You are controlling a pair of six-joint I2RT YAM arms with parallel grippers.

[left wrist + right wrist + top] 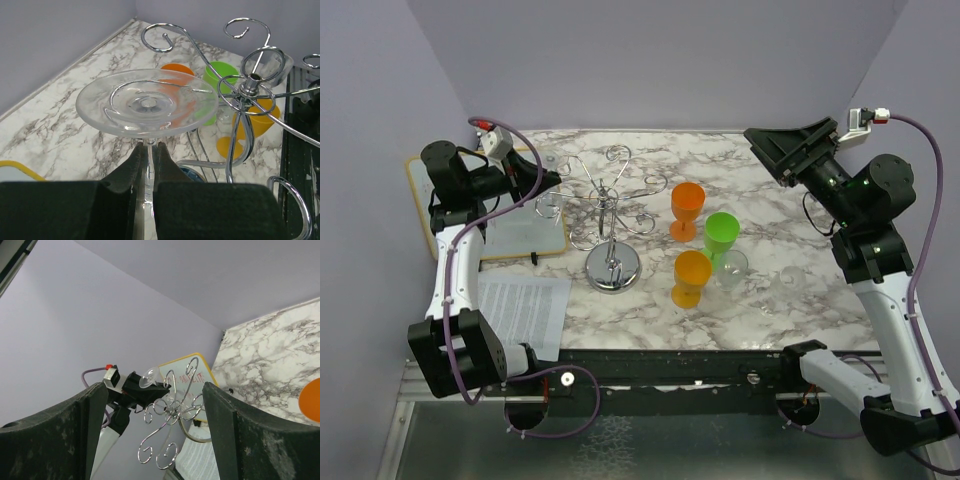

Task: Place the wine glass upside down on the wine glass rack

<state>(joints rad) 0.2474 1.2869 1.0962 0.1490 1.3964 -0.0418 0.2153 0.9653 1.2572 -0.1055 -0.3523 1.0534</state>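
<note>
- While the left tool (148,150) is squeezing shut on the thin stem of the wine glass (145,102), the round foot is sticking out just past its fingertips.
- The wine glass rack (250,90) is standing very near, ahead and to the right of this tool.
- The right tool (795,148) is hanging well apart from them, fingers wide apart, holding nothing.
- I think the foot could be bumping a curly wire and tipping the rack.
- The slippery stem could be sliding out, and the glass could be breaking on the counter (60,115).
</note>
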